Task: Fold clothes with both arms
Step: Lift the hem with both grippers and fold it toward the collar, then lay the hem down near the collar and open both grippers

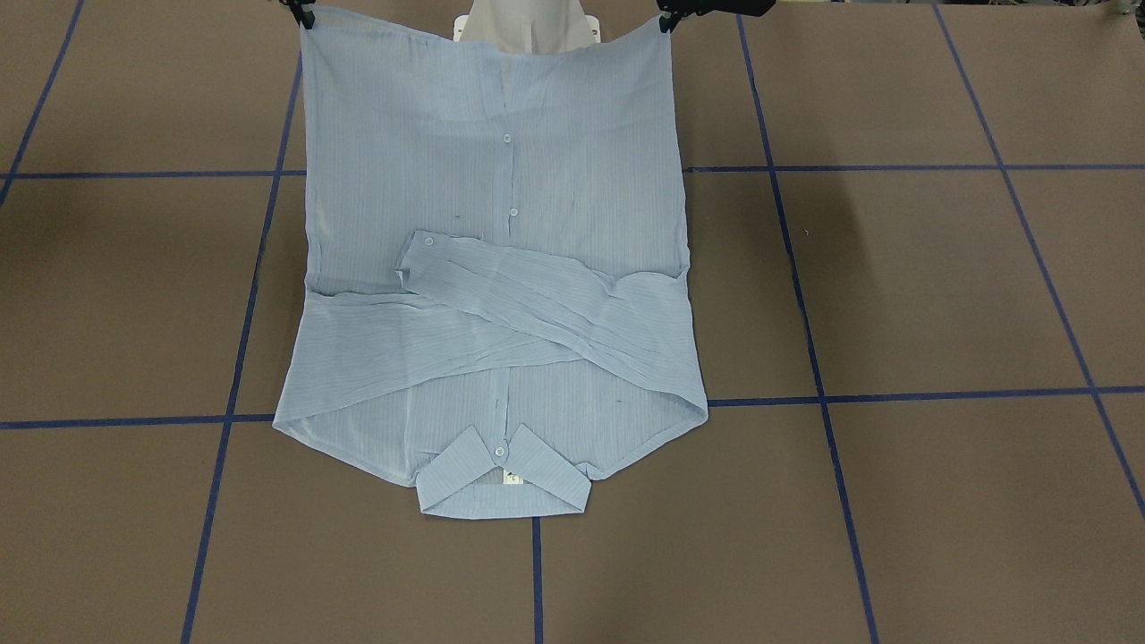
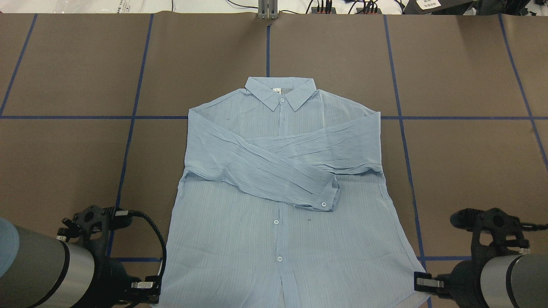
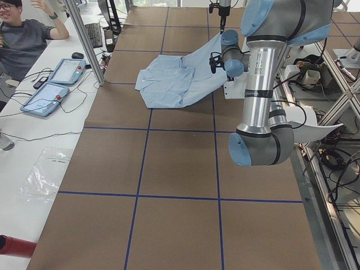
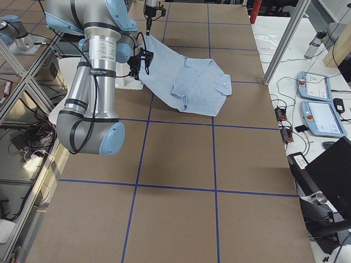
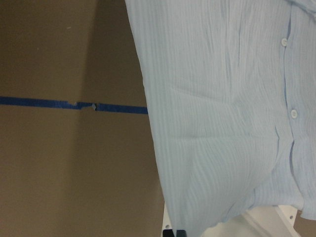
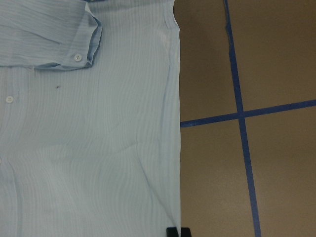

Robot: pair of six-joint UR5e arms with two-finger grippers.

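Shirt: your shirt (image 1: 501, 295) lies face up and buttoned on the bench (image 1: 939, 286). The collar (image 1: 504, 478) is at the end away from the robot.
Sleeves: both sleeves (image 1: 537, 313) are folded in and cross over the chest, one cuff on top.
Hem: the hem (image 1: 572, 54) is lifted off the bench at the robot's end and sags a little in the middle. The collar half lies flat.
Left claw: your left claw (image 1: 666, 20) is clamped on one hem corner.
Right claw: your right claw (image 1: 307, 15) is clamped on the other hem corner, level with the left.
Done: the sleeve folds look finished and both corners are gripped.
In hand: this looks like the start of the bottom-to-top fold.
Left: you likely have to carry the hem over the crossed sleeves towards the collar, lay it down and let go. A further fold may be needed for a compact stack.
Watch: the cloth is thin, so keep both corners even or the hem will likely land skewed.
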